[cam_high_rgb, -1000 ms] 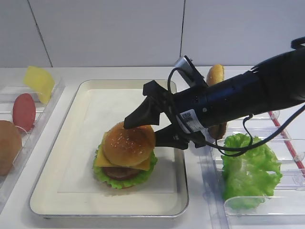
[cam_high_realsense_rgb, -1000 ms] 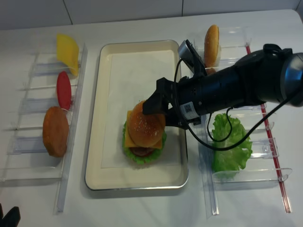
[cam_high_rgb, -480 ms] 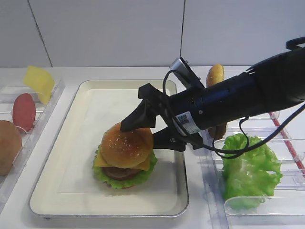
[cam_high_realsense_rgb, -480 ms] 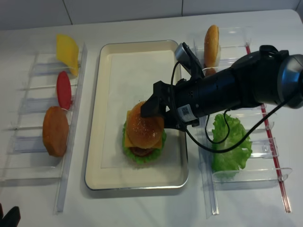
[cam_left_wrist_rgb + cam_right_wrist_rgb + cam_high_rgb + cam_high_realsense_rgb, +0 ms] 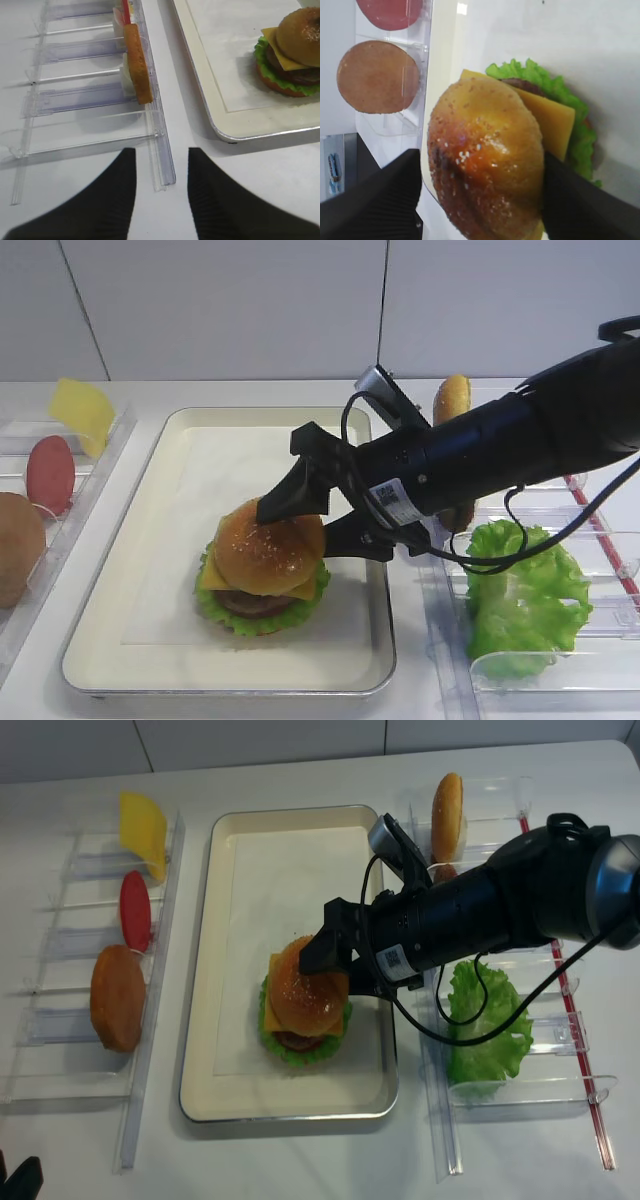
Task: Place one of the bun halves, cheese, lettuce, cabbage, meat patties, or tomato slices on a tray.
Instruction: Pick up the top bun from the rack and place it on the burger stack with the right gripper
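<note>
On the paper-lined silver tray [image 5: 200, 470] [image 5: 270, 860] stands a stacked burger. Its glossy sesame bun half [image 5: 268, 552] [image 5: 307, 992] [image 5: 485, 160] lies slightly tilted on cheese [image 5: 552, 122], a meat patty [image 5: 520, 86] and lettuce [image 5: 540, 75]. My right gripper [image 5: 295, 530] [image 5: 328, 978] [image 5: 481, 155] is open, one finger on each side of the bun. A thin gap shows at one finger; the other lies against the bun. My left gripper [image 5: 160, 155] is open and empty over the table, at the near end of the left rack [image 5: 160, 150].
The clear left rack holds a cheese slice [image 5: 143, 828], a tomato slice [image 5: 135, 910] and a bun half [image 5: 117, 997] on edge. The right rack holds another bun half [image 5: 447, 815] and a lettuce leaf [image 5: 487, 1030], under my right arm.
My right gripper has shifted slightly left and down around the top bun, and the bun has settled onto the stack. The left gripper has not moved.
</note>
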Action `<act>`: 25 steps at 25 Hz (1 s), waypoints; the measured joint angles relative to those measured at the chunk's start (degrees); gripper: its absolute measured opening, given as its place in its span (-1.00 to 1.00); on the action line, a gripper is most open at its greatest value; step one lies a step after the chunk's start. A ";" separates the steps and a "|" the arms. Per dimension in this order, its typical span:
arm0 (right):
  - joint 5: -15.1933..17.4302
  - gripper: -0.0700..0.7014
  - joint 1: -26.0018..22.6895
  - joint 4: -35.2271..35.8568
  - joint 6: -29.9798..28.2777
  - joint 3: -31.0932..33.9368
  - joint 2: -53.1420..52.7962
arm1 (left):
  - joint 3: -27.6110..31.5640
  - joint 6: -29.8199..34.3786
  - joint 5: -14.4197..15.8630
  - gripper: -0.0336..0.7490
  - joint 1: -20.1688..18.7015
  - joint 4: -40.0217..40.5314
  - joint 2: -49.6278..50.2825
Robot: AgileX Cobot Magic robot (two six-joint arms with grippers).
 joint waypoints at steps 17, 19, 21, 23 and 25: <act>1.25 0.52 0.00 -8.03 6.08 -4.35 0.04 | 0.00 0.00 0.00 -0.27 0.00 0.00 0.00; 1.50 0.52 0.00 -8.78 6.85 -4.35 0.13 | 0.00 0.00 0.00 -0.27 0.00 0.00 0.00; 1.48 0.52 0.00 -10.12 7.88 -4.35 0.17 | 0.00 0.00 0.00 -0.27 0.00 0.00 0.00; 1.52 0.52 0.00 -10.83 8.25 -4.35 0.26 | 0.00 0.00 0.00 -0.27 0.00 0.00 0.00; 1.52 0.52 0.00 -11.73 8.65 -4.72 0.26 | 0.00 0.00 0.00 -0.27 0.00 0.00 0.00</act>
